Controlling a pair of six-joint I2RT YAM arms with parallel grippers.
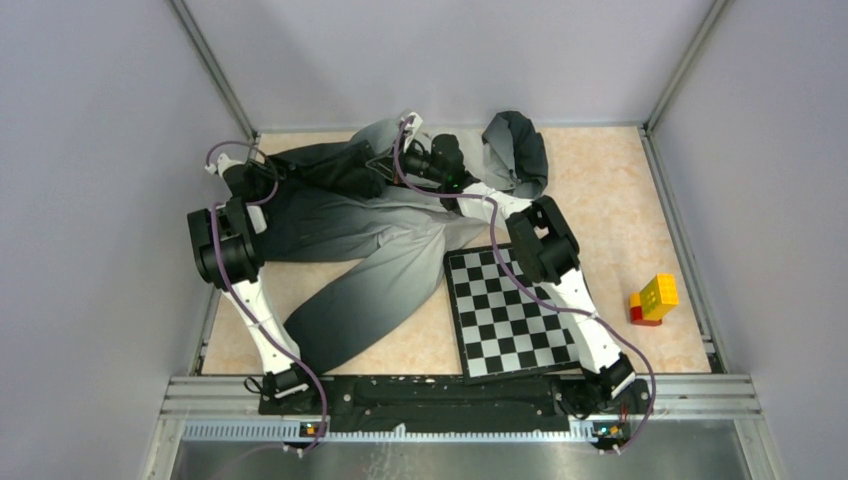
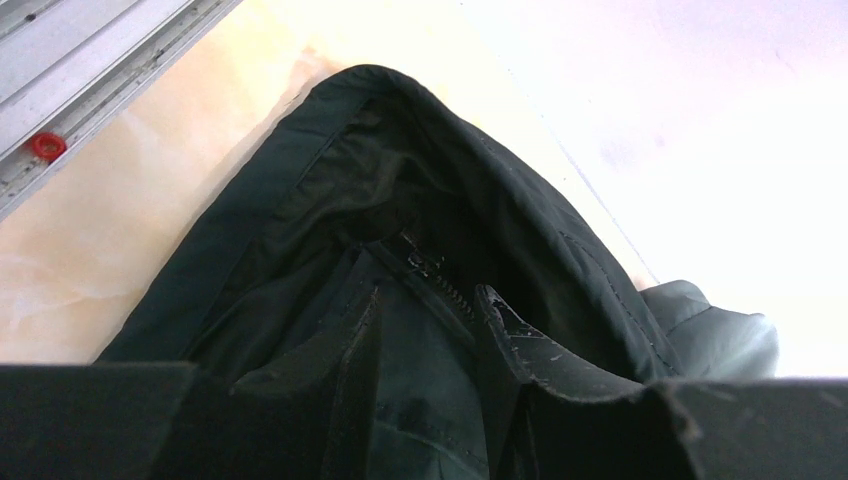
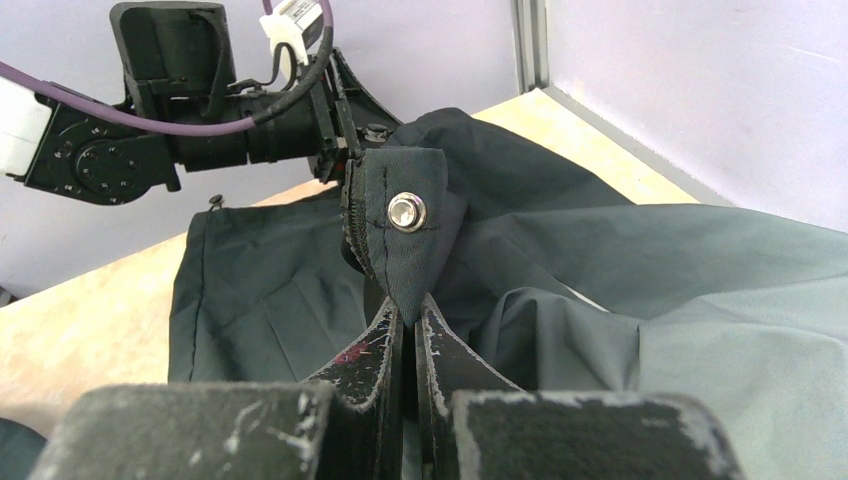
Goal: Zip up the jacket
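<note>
The jacket (image 1: 350,240) lies rumpled across the left and far side of the table (image 1: 620,200), beside a chessboard (image 1: 510,315). The right gripper (image 3: 408,318) pinches its snap-button tab (image 3: 405,215), while the left gripper (image 2: 428,300) straddles the zipper (image 2: 445,290), jaws partly apart.

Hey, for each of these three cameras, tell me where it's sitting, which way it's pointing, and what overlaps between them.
Top: fixed above and behind, looking down on the table, jacket and chessboard; left arm and right arm show whole.
Left wrist: on the left arm, looking past the left fingers at the jacket's zipper.
Right wrist: on the right arm, looking past the right fingers, shut on a snap flap; left arm behind.
Shared: the jacket in all three; the left arm in top and right wrist.
</note>
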